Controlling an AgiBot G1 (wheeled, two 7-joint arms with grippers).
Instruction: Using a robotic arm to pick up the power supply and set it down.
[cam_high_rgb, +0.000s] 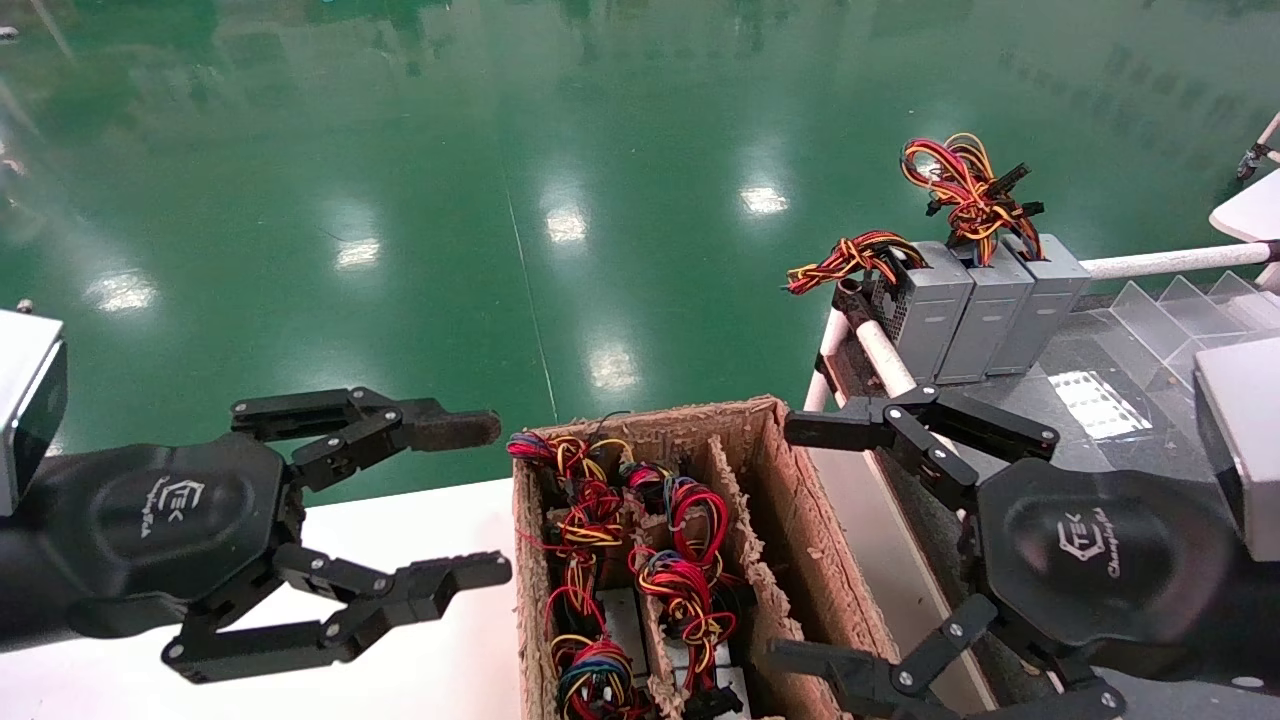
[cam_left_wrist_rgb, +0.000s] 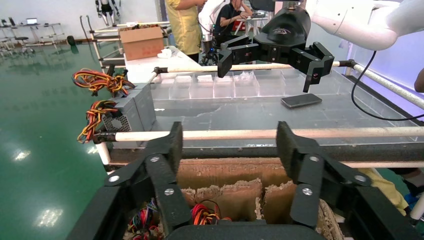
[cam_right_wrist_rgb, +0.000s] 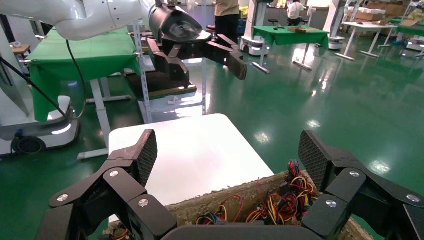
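Three grey power supplies (cam_high_rgb: 980, 305) stand side by side at the dark table's far left corner, their red, yellow and black wire bundles sticking up; the left wrist view shows them too (cam_left_wrist_rgb: 130, 112). More power supplies with wire loops (cam_high_rgb: 640, 560) sit in the slots of a worn cardboard box (cam_high_rgb: 770, 470). My left gripper (cam_high_rgb: 480, 500) hovers open just left of the box, holding nothing. My right gripper (cam_high_rgb: 800, 545) hovers open just right of the box, also holding nothing. In the wrist views, each gripper (cam_left_wrist_rgb: 231, 145) (cam_right_wrist_rgb: 230, 155) looks over the box rim (cam_right_wrist_rgb: 225, 197).
A white table (cam_high_rgb: 400, 520) lies under the left arm. The dark table (cam_high_rgb: 1080, 360) on the right has white tube rails (cam_high_rgb: 1170, 262), clear plastic dividers (cam_high_rgb: 1180, 305) and a phone (cam_left_wrist_rgb: 301, 100). Green floor lies beyond. People stand in the background (cam_left_wrist_rgb: 185, 25).
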